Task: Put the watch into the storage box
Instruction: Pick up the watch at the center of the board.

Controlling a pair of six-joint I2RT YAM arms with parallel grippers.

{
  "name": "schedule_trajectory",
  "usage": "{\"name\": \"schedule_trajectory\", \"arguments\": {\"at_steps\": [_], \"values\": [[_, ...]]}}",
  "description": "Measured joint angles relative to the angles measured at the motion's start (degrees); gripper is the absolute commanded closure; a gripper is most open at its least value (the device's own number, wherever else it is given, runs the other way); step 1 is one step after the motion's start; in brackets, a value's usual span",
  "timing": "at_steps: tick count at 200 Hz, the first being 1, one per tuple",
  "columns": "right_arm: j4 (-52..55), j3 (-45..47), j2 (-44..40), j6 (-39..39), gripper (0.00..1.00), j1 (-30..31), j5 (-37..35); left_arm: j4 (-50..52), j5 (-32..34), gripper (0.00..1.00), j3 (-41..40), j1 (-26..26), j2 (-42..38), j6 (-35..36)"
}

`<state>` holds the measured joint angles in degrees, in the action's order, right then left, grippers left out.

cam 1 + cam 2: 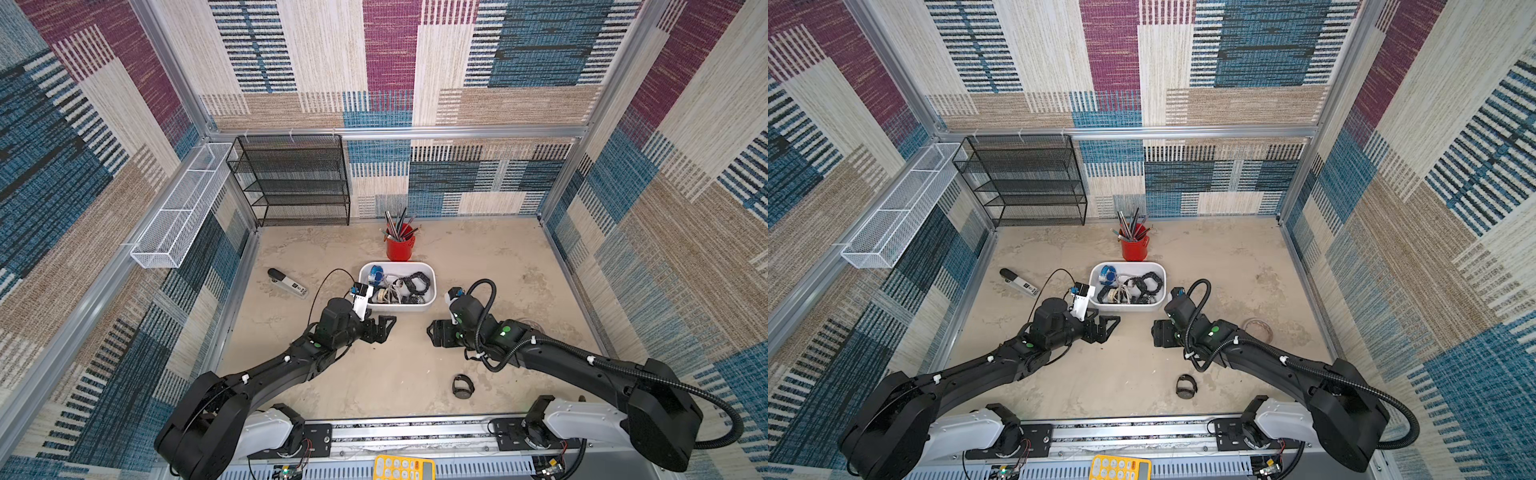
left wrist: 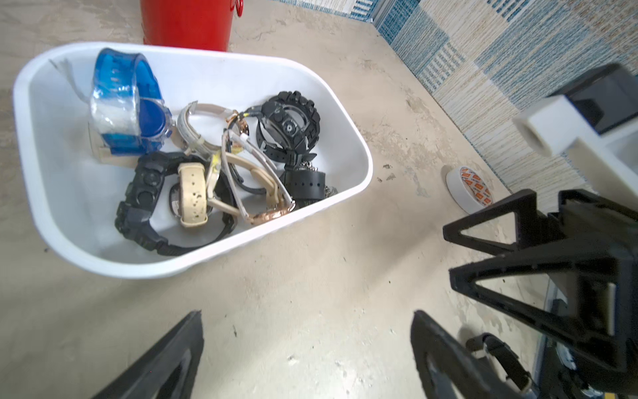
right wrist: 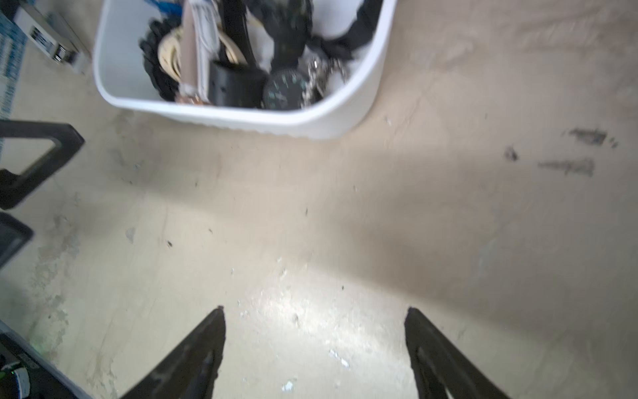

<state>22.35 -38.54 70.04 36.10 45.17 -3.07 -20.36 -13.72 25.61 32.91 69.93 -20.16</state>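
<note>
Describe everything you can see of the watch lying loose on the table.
The watch is dark, apparently black plastic or rubber, with a round case and its strap curved into a closed loop. It lies on the table near its front edge, well short of the storage box, with nothing touching it.

White storage box (image 1: 398, 308), red cup (image 1: 400, 250) (blk watch (image 1: 462, 387))

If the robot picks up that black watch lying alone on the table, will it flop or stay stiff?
Probably some of each: the black watch has a strap curved into a loop, which may bend, while its round face looks rigid. It looks small, so it is likely light. Pushed across the table, it would probably slide rather than roll.
</note>
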Motion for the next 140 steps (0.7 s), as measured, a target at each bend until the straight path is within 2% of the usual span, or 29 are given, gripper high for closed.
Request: {"name": "schedule_trajectory", "arguments": {"at_steps": [27,71,117,140], "values": [[4.7,0.0,0.2,4.4,0.25,3.8,-0.5,0.1,-0.2,0.05,-1.4,0.0,-1.5,0.1],[12.2,1.1,-4.0,10.4,0.37,6.6,-1.6,-0.8,-1.0,0.05,-3.7,0.0,-2.1,0.2],[17.5,2.2,-5.6,14.1,0.53,9.1,-1.8,-1.9,-2.1,0.05,-4.5,0.1,-2.0,0.2],[18.6,3.0,-5.6,15.5,0.57,9.9,-1.8,-2.4,-2.9,0.05,-4.9,0.1,-2.0,0.2]]}}
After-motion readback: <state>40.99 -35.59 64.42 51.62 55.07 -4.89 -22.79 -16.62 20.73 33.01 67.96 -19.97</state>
